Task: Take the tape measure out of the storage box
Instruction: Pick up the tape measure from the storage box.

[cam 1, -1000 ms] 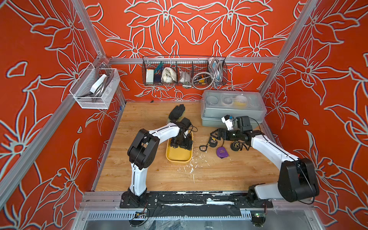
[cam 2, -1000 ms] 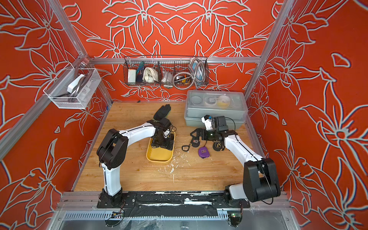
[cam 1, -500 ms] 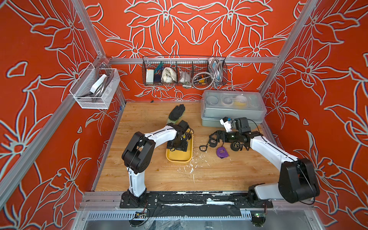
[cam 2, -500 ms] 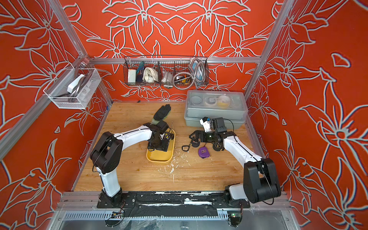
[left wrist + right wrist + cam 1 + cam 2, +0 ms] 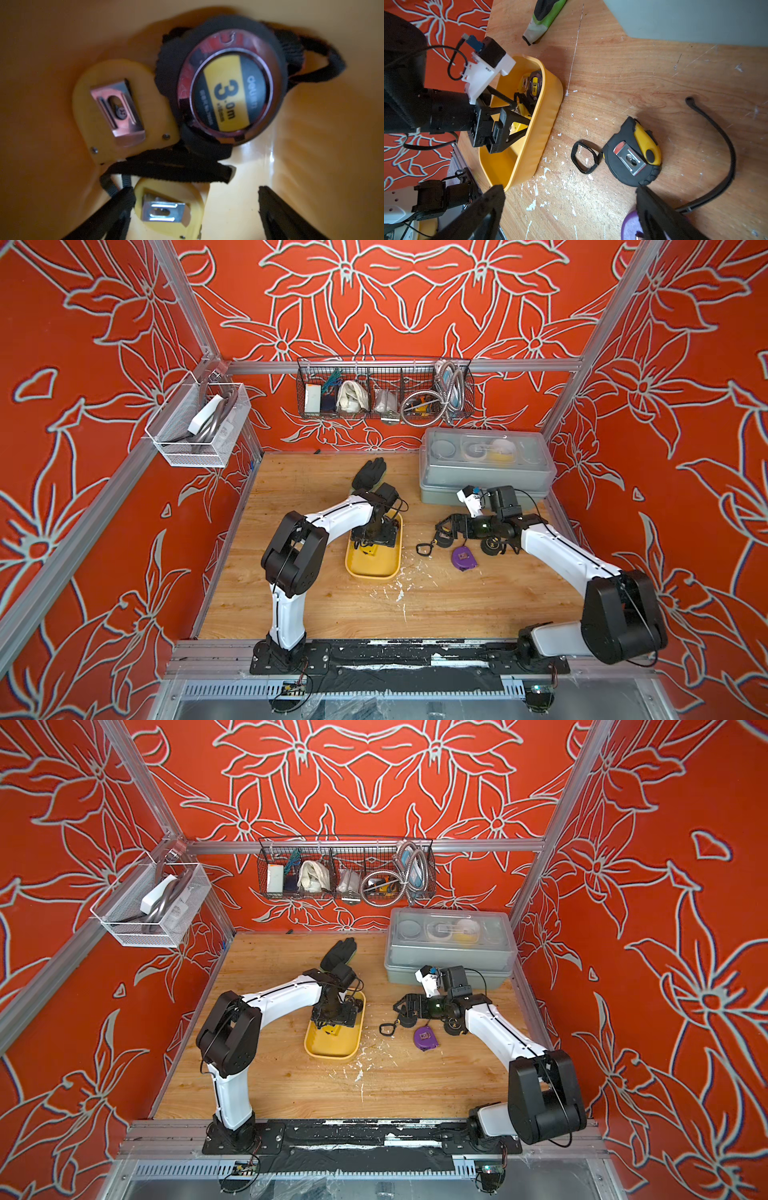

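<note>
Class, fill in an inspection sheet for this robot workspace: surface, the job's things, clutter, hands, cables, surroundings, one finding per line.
Surface: wooden tabletop, scratched, with white flecks.
Job's things: yellow storage box holds three tape measures: a black one, a yellow one, a second yellow one.
Clutter: glove, grey case, purple tape measure and black-and-yellow tape measure lie outside the box.
Hands: left hand open, in the box, fingers either side of the second yellow one; right hand open above the tabletop, empty.
Cables: black camera lead loops at the left wrist.
Surroundings: orange flowered walls with two wire baskets.
</note>
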Controlling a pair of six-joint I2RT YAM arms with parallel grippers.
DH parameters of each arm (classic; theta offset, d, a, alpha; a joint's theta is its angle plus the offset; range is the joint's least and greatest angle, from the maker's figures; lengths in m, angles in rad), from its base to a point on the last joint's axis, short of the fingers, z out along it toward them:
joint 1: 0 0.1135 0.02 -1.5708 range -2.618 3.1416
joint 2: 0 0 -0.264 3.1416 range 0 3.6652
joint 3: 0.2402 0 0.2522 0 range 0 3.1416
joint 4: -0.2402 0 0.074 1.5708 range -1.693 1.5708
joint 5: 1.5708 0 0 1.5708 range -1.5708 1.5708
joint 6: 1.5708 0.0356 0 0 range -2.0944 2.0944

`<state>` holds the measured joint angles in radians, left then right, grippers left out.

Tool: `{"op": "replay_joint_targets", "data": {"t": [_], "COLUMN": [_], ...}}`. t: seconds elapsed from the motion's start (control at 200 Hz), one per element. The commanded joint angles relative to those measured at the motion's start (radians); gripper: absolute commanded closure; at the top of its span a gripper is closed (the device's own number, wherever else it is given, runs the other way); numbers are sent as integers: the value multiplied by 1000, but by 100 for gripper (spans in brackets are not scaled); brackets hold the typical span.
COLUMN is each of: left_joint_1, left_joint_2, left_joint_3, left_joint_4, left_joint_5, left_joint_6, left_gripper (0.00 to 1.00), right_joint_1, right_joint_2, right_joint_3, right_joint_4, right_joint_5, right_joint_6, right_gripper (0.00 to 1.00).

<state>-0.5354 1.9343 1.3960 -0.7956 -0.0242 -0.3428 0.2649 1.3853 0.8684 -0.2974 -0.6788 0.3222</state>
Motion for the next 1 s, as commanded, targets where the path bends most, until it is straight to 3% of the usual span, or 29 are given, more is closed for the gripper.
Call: {"op": "replay_joint_targets", "data": {"t": [0.0, 0.33, 0.551, 0.696, 0.801, 0.991], "left_joint_1": [3, 3, 2, 2, 0, -16], "left_joint_2": [20, 14, 56, -14, -112, -290], "left_joint_3": [-32, -44, -39, -66, -74, -67], "left_joint_4": [-54, -59, -27, -18, -23, -70], "left_joint_5": [3, -9, 18, 36, 67, 160], "left_joint_6": [27, 45, 44, 59, 114, 243], "left_gripper": [5, 4, 30, 47, 51, 53], "right_joint_1": [7, 10, 14, 14, 14, 21], "right_joint_2": [-2, 30, 30, 2, 2, 23], "right_joint_3": [15, 35, 28, 4, -2, 1], "right_joint_4": [-12, 6, 9, 1, -8, 114], "right_joint_5": [-18, -29, -30, -52, -127, -402], "right_joint_6": [-17, 0, 3, -14, -34, 29], "right_gripper": [0, 0, 0, 0, 0, 4]}}
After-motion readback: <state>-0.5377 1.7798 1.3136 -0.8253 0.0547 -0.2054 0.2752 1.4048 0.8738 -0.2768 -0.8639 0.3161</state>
